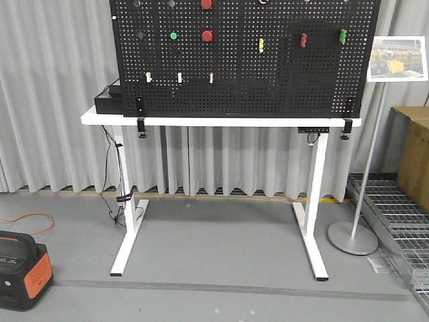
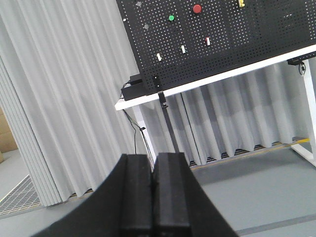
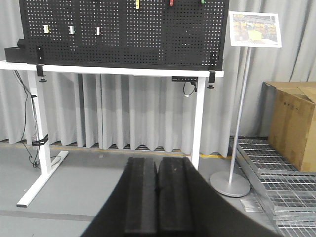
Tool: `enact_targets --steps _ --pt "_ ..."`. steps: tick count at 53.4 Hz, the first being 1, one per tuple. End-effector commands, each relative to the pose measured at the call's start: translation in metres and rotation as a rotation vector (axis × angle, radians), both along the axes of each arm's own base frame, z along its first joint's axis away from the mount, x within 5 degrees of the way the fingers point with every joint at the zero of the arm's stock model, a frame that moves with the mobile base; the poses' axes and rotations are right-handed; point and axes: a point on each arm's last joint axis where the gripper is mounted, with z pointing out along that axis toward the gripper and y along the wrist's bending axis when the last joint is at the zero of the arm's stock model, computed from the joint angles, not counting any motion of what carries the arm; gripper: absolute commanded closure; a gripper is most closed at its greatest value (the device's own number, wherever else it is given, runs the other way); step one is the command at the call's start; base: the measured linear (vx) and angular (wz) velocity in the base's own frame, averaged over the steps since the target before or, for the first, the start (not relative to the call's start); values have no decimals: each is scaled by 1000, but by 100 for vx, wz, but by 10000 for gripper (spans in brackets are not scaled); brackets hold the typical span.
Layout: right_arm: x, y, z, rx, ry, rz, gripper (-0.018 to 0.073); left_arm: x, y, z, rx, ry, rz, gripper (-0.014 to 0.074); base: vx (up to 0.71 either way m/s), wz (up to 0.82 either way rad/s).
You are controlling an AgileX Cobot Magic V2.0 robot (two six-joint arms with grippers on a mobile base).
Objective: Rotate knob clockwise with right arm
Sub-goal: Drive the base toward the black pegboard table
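1. Looking for the small round black knob with a silvery-white rim (image 1: 263, 1), we find only a pale sliver at the very top edge of the front view. It is cut off by the frame, and its handle bar cannot be made out.
2. That sliver sits on the black perforated pegboard (image 1: 268, 74), right of the upper flat red round button (image 1: 206, 3) and above a small yellow piece (image 1: 261, 45).
3. We see a second flat red round button (image 1: 207, 35) lower down, with a small green round button (image 1: 173, 35) to its left and three small white toggles (image 1: 179, 78) in a row beneath.
4. The black blocky right gripper (image 3: 157, 165) has its two fingers pressed together with nothing between them. It hangs low, well apart from the pegboard, facing the legs of the white table (image 3: 123, 71).
5. The black left gripper (image 2: 152, 162) also has its fingers pressed together and holds nothing. It is likewise well away from the board.
6. The pegboard stands upright on the white table, clamped at its front edge, with a flat black box (image 1: 107, 100) beside its left end.
7. Grey pleated curtains (image 1: 53, 100) hang behind.
8. A sign on a metal pole stand (image 1: 397, 58) and a brown cardboard box (image 1: 415, 154) stand to the right.
9. An orange-and-black power unit (image 1: 20, 268) sits on the floor at lower left.
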Motion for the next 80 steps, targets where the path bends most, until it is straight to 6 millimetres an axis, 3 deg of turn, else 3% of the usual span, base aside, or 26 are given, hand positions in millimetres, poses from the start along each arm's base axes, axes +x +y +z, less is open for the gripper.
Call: enact_targets --steps 1,80 --pt "-1 1 5 -12 -83 7 567 2 -1 -5 -10 -25 -13 603 0 0" --pt "-1 1 5 -12 -84 7 567 2 -1 -5 -10 -25 -13 603 5 -1"
